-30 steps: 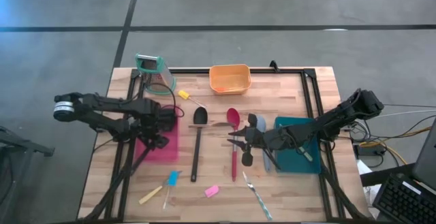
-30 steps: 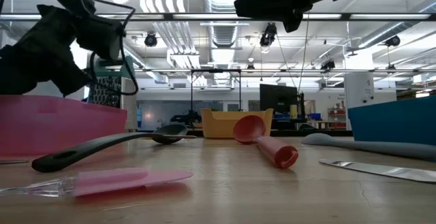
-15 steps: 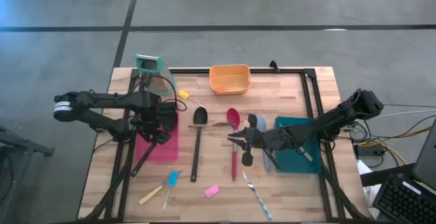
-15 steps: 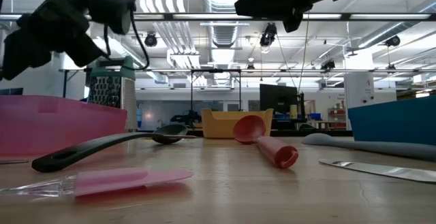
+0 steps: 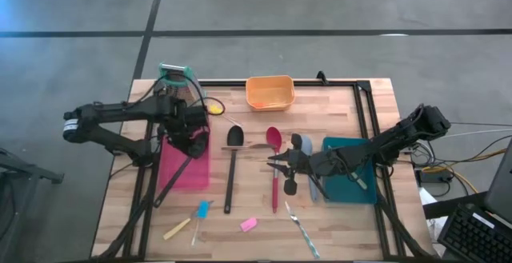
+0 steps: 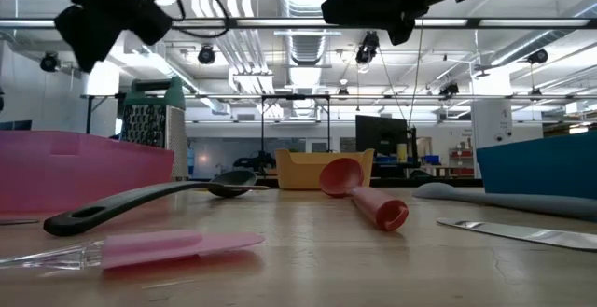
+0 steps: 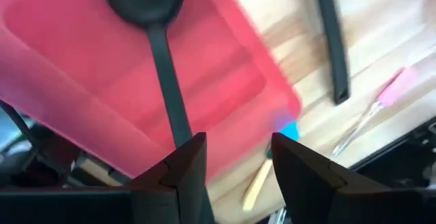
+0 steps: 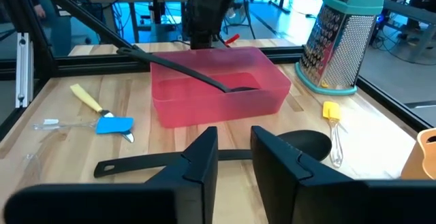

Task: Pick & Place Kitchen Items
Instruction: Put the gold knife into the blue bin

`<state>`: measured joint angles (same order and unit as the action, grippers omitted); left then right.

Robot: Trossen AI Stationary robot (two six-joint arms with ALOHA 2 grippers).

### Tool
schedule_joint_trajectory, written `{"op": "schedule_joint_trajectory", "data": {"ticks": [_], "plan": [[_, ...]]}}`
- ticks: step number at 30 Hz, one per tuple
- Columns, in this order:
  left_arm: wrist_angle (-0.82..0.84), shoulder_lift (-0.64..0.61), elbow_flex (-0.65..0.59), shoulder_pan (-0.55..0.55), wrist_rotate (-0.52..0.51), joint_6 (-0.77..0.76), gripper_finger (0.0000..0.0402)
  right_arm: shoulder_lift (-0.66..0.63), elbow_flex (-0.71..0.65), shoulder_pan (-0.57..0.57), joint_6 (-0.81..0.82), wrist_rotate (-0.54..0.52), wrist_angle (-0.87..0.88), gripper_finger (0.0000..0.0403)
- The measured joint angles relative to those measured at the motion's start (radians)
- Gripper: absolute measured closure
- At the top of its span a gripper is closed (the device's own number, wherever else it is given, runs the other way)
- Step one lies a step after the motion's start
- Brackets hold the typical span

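My left gripper [image 5: 194, 137] is open and empty above the pink bin [image 5: 182, 173]; it also shows in the left wrist view [image 7: 235, 163]. A black slotted spoon [image 7: 153, 54] lies in that bin, bowl on the floor, handle [image 5: 164, 193] slanting out over the near rim. My right gripper [image 5: 274, 161] is open and empty above the red spoon [image 5: 274, 171], which lies flat on the table beside a black spoon [image 5: 232, 167]. A pale-blue spoon [image 5: 308, 147] lies partly under the right arm.
A teal bin [image 5: 356, 185] stands at the right, the orange tub [image 5: 270, 92] at the far middle, the green-topped grater [image 5: 178, 83] at the far left with a small yellow tool [image 5: 216, 112] beside it. Blue [image 5: 202, 209], yellow [image 5: 177, 229], pink [image 5: 249, 225] tools and metal cutlery [image 5: 303, 229] lie near the front edge.
My left gripper has gone up and toward the table's far edge, away from the pink bin's floor. The black slotted spoon has stayed in the bin.
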<state>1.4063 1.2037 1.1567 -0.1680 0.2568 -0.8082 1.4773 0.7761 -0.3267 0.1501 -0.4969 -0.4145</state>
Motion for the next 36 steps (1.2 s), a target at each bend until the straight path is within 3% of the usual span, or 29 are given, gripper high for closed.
{"op": "schedule_joint_trajectory", "data": {"ticks": [7,20,27,36], "plan": [[0.0,0.0,0.108,0.017,-0.134,0.02,0.0234,0.0,0.0,0.0,0.0,0.0,0.007,0.0303],[-0.083,0.003,0.162,0.146,-0.544,0.067,0.0234,0.0,0.0,0.0,-0.004,0.0,0.023,0.0282],[-0.263,0.027,0.136,0.186,-0.76,0.218,0.0234,0.0,0.0,0.0,-0.002,0.0,0.1,0.0268],[-0.637,0.067,0.005,0.246,-0.791,0.586,0.0234,0.0,0.0,-0.002,0.009,0.0,0.16,0.025]]}}
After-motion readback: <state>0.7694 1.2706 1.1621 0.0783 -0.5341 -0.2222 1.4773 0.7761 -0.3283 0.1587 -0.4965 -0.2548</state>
